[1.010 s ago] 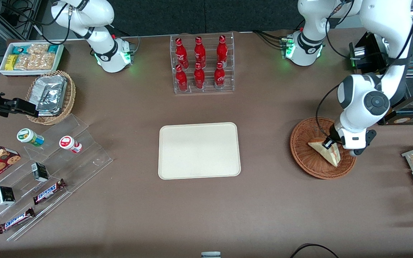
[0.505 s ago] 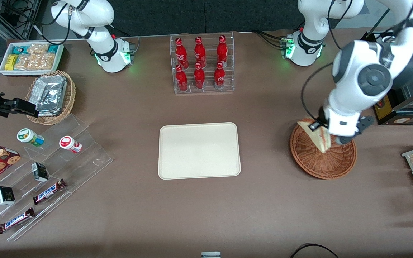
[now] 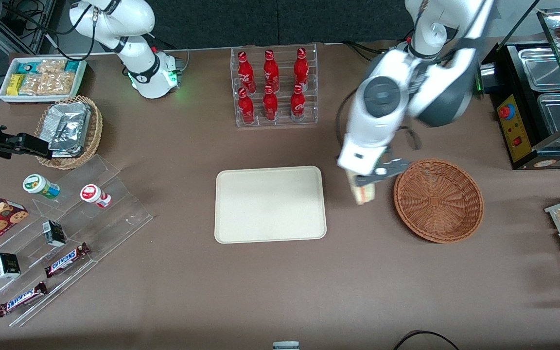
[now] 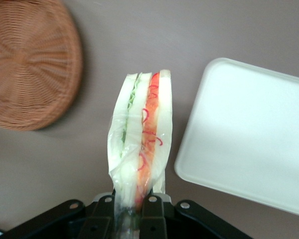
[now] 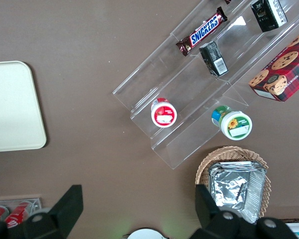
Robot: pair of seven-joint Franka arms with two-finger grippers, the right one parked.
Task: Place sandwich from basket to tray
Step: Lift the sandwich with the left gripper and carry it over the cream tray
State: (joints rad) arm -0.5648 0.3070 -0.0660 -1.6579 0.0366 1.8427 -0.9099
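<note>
— Now where is the plastic-wrapped triangular white-bread sandwich (image 4: 141, 149) going?

— It is hanging pinched in the left arm's black two-finger gripper (image 3: 363, 182), above bare table between the round reddish-brown wicker basket (image 3: 438, 200) and the flat cream rectangular tray (image 3: 270, 203).

— So it has left the basket?

— Yes; a second ago it was lying inside. Only setting it down seems left.

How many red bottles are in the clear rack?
6: three in the rack's upper row, three in its lower row. None look hidden. The pincer holds the sandwich between basket and tray.
</note>
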